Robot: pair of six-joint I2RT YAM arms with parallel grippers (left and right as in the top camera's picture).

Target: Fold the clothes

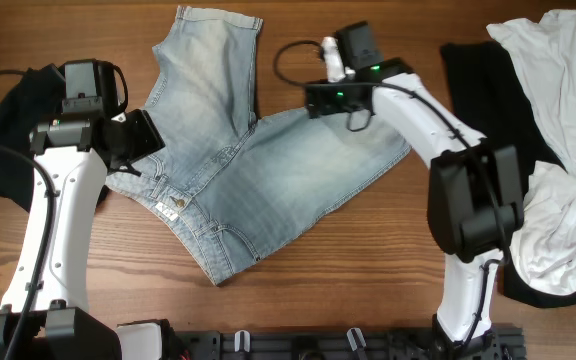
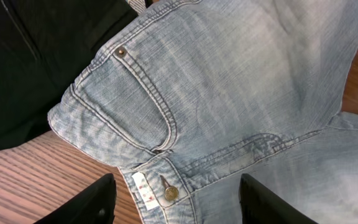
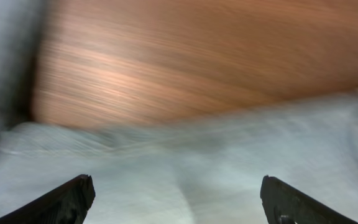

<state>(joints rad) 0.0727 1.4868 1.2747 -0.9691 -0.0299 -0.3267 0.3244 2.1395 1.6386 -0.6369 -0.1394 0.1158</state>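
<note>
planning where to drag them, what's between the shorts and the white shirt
Overhead view: a strip of bare table, crossed by the right arm, then a black garment lying partly under the white shirt.

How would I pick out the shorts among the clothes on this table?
Start at the middle of the wooden table. The denim shorts lie spread there, with the waistband button near the left arm. They alone are faded light blue: a black garment lies to their left and a white shirt to their right.
</note>
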